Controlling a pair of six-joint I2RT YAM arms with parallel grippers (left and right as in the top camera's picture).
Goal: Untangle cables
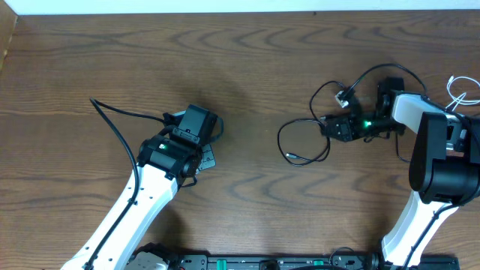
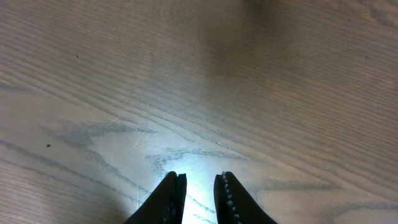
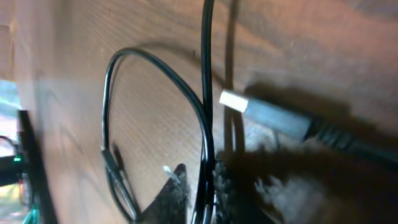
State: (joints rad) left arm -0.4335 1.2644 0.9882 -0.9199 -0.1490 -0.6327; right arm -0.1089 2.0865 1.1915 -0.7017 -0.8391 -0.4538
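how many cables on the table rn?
2 visible: thin black cable looped left of the right gripper, white cable at the right edge. More may hide under the right arm.

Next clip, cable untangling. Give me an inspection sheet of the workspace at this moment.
Surface: wooden table, bare grain.
Job's things: black cable looped and crossing at right-centre; white cable at the right edge.
Clutter: nothing seen.
Grippers: left gripper slightly open, empty, over bare wood; right gripper closing on the black cable.
Cables: arm wire runs from the left arm across the table.
Surroundings: white strip along the far edge; otherwise nothing seen.
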